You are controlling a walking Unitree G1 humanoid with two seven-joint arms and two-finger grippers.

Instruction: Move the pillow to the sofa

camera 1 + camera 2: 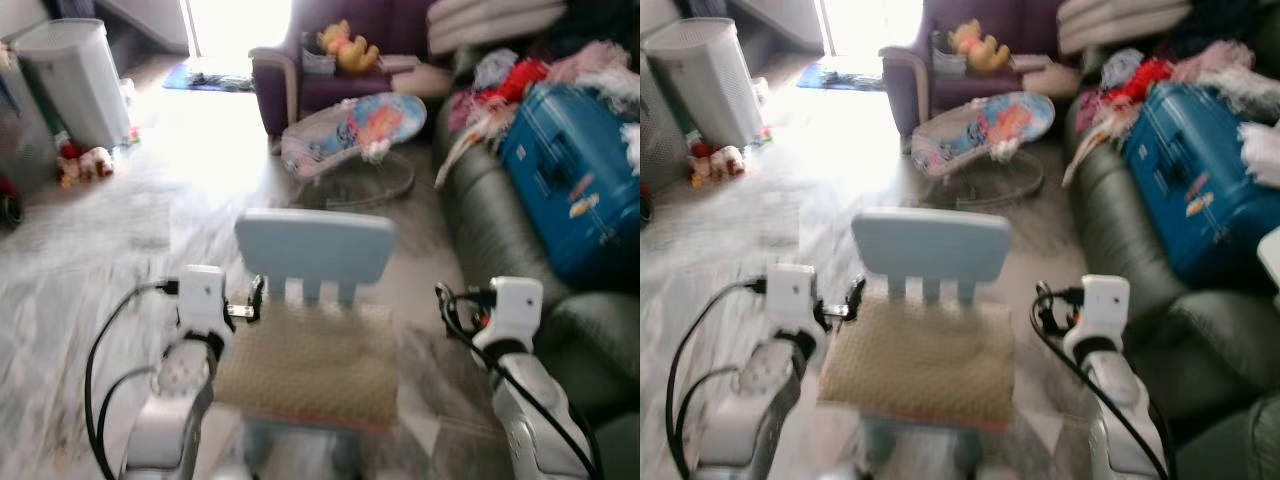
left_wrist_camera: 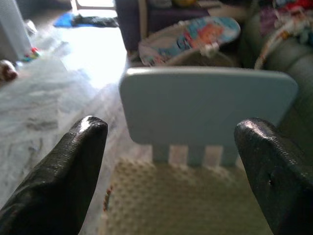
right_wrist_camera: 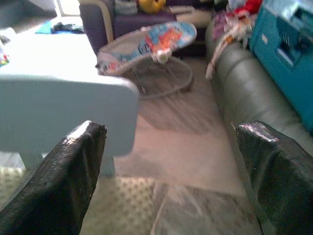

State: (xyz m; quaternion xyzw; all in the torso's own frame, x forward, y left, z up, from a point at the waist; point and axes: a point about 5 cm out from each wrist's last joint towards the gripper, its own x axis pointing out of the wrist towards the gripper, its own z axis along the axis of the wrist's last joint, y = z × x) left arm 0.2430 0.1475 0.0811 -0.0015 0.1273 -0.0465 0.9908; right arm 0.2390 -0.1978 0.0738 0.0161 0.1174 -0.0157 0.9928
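The beige knobbly pillow (image 1: 310, 365) lies flat on the pale blue chair (image 1: 316, 245), just ahead of the left gripper (image 2: 171, 161), fingers spread wide. The right gripper (image 3: 171, 166), equally wide, hangs beside it, the dark sofa (image 1: 500, 230) beyond.

Nubbly woven pillow (image 1: 310, 365) on smooth matt plastic chair (image 1: 316, 245).

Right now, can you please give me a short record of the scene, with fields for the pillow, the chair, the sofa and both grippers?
pillow: beige pillow lying flat on the chair seat
chair: small light blue chair, directly ahead
sofa: dark sofa to the robot's right, with a blue suitcase and clothes on it
left gripper: open, aimed at the pillow, not touching
right gripper: open, beside the chair, holding nothing
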